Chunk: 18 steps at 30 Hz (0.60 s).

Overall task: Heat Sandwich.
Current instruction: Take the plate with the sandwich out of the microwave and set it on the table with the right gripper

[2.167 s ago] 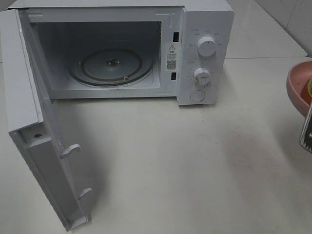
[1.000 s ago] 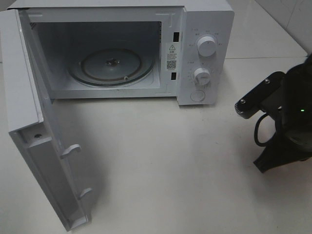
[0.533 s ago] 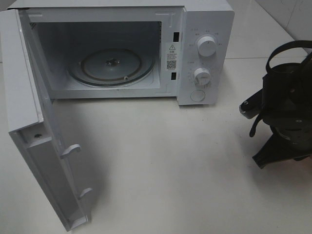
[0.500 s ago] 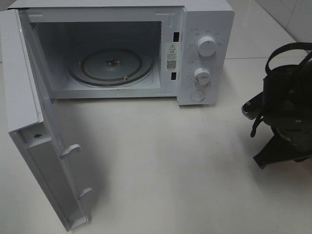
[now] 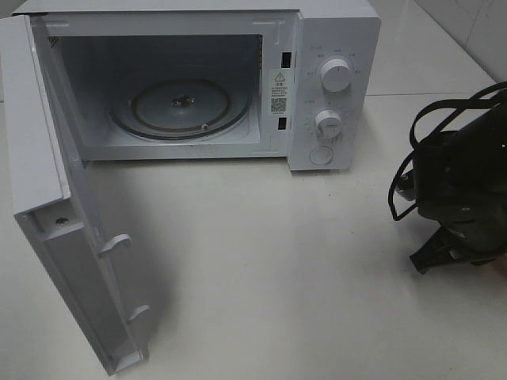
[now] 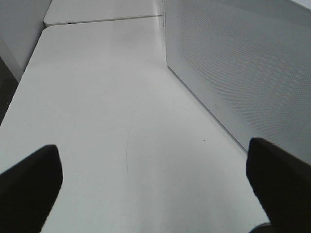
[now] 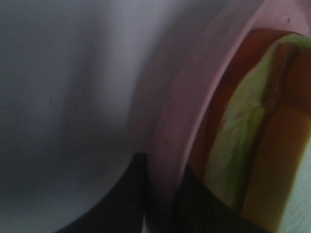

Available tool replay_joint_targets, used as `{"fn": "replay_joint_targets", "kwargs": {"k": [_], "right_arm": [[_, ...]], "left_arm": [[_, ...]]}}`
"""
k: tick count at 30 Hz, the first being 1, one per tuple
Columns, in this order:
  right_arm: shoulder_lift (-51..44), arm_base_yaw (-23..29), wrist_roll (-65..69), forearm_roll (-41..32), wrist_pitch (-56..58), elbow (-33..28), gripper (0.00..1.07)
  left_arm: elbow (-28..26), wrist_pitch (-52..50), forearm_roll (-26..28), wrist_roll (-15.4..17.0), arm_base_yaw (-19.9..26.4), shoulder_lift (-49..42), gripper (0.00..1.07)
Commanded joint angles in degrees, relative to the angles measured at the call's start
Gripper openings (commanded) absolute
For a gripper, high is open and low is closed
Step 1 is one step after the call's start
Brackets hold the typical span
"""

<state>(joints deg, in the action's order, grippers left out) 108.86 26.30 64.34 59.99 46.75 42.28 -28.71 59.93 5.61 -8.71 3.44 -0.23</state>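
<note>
A: The right arm (image 5: 459, 186) had swung further in from the right edge of the high view, its cables now looped nearer the microwave (image 5: 198, 79) than half a second before.

B: And the right hand (image 7: 160, 194)? The wrist view showed its two dark fingers (image 7: 121, 199) pinched on the rim of the pink plate (image 7: 180, 121), one either side of it.

A: Yes, nearly closed on that rim. The sandwich (image 7: 252, 131) sat on the plate, green filling and orange crust close to the lens. In the high view the arm hid both plate and sandwich.

B: The microwave itself hadn't changed: door (image 5: 63, 229) wide open, glass turntable (image 5: 181, 107) bare.

A: The left hand (image 6: 155, 184) hung spread wide with nothing between its fingers, over the white tabletop (image 6: 107, 121) beside the perforated microwave wall (image 6: 243, 63).
</note>
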Motion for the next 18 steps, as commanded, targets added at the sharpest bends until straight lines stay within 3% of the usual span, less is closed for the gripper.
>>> {"fn": "replay_joint_targets", "kwargs": {"k": [1,11,15,18], "right_arm": [[1.4,-0.3,0.7,2.0,1.5,0.8,0.05],[5.2,-0.3,0.7,1.1,-0.1,1.8,0.11],[5.2,-0.3,0.3,0.9,0.1,1.8,0.16],[4.0,-0.3,-1.5,-0.8,0.2,1.8,0.27]], "left_arm": [[0.2,-0.3,-0.1,0.1,-0.3,-1.2,0.98],[0.2,-0.3,-0.1,0.1,-0.3,-1.2,0.98],[0.2,-0.3,-0.1,0.1,-0.3,-1.2,0.98],[0.2,-0.3,-0.1,0.1,-0.3,-1.2,0.98]]}}
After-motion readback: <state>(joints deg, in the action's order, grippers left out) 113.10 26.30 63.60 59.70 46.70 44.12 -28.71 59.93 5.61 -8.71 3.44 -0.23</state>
